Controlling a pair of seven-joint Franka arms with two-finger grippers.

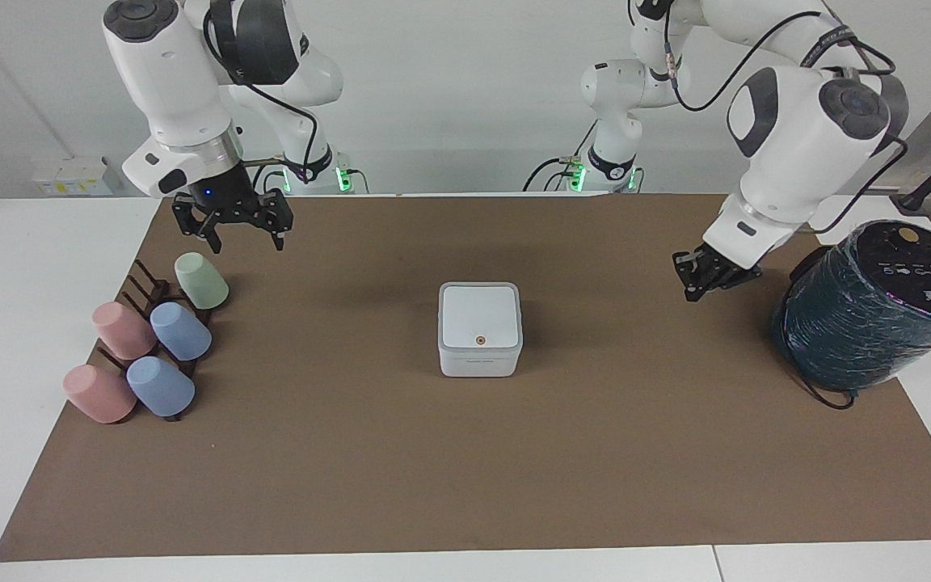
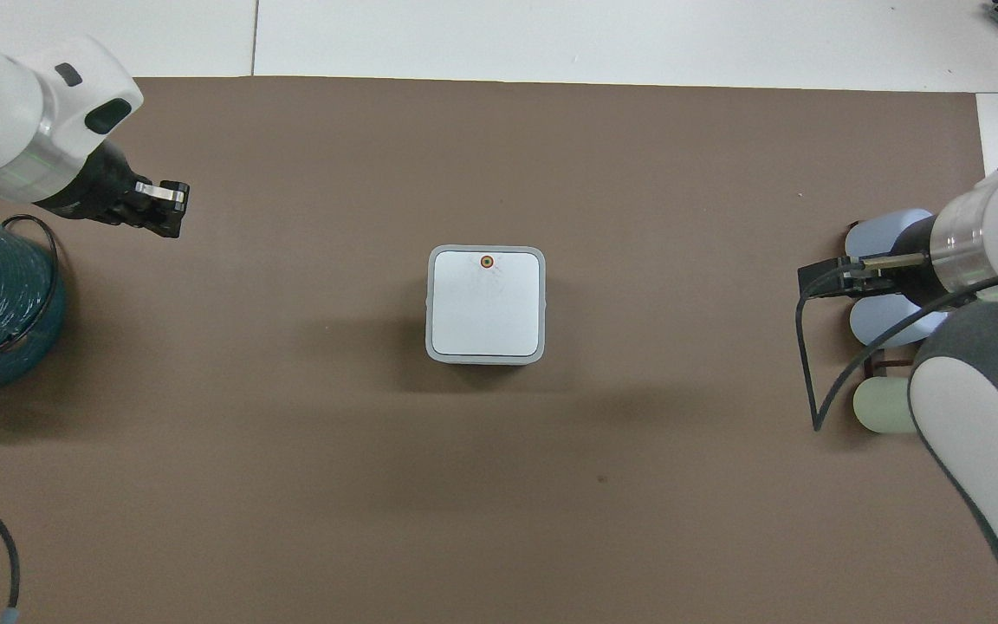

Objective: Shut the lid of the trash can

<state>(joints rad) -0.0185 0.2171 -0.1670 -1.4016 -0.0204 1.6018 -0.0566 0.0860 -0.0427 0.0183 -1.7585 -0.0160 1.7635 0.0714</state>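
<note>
Already, in the facing view, the lid (image 1: 480,316) lies flat on the trash can (image 1: 479,358), which stands near the middle of the brown mat (image 1: 465,469) on the tabletop (image 1: 29,275); the task looks done, so the risks are those of what comes after. The left pincer (image 1: 706,280) hangs over the mat between the can and the dark teal wrapped cylinder (image 1: 869,311), near the cylinder; whether its fingers are parted or pressed together I cannot tell. A sideways drift toward the left arm's end of the tabletop could knock the cylinder or snag the black cable at its foot. The right pincer (image 1: 233,226) waits high up near the blue cups (image 1: 201,280), fingers spread and holding nothing — a drop from there would strike the cups on their rack (image 1: 150,291).

From overhead, the lid (image 2: 486,303) sits square within the can's grey rim (image 2: 428,303), orange dot toward the edge farthest from the robots, no gap showing. I judge it seated, though a latch not fully caught could let it spring up. The left pincer (image 2: 161,204) shows well apart from the can — any return pass low across it might catch the lid's edge and lift it.
</note>
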